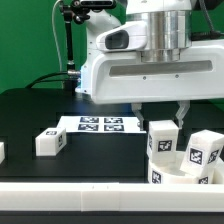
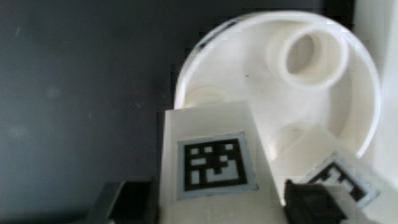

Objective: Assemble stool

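While the claw (image 1: 162, 118) clamps a white tagged plastic block leg (image 1: 163, 148) on the round white ring seat (image 2: 294, 60), second leg (image 1: 205, 152) beside, third leg (image 1: 50, 142) apart on table (image 1: 20, 120).

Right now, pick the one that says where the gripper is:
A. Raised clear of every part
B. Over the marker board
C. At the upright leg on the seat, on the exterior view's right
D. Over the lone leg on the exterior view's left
C: the gripper straddles the upright leg on the seat, while the marker board and the lone leg lie apart, toward the exterior view's left.
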